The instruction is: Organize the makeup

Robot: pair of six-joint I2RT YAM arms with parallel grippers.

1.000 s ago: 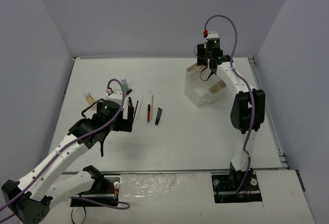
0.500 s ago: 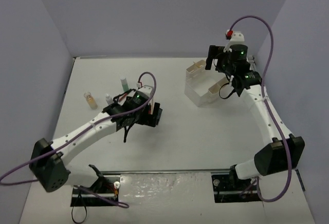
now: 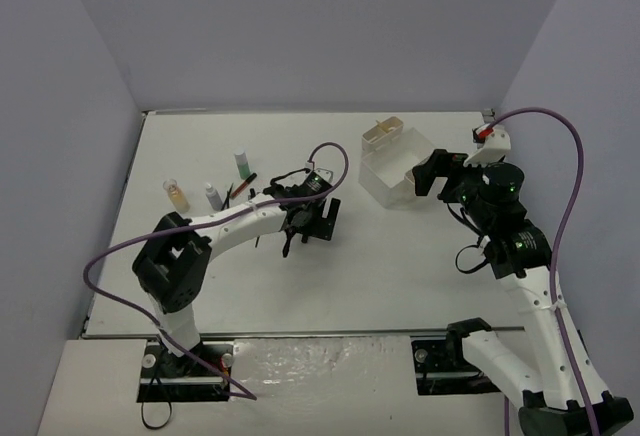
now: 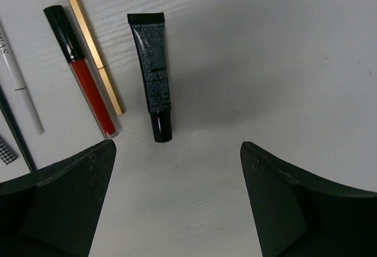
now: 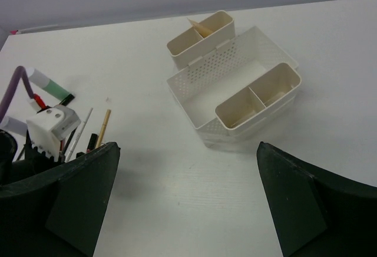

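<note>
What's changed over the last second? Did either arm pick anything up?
The left gripper swung right across the makeup row and now hovers open over the black tube, which lies on the table untouched. The right gripper pulled back from above the white box toward the near right, open and empty. Nothing was picked up. The box and the amber bottle stayed put.

1. My top view looks down from above and behind the near edge, over the whole table (image 3: 400,276).
2. My left wrist view faces straight down, close over the black tube (image 4: 152,74).
3. My right wrist view looks from higher up toward the far edge, and shares the white box (image 5: 194,89) with the top view.
</note>
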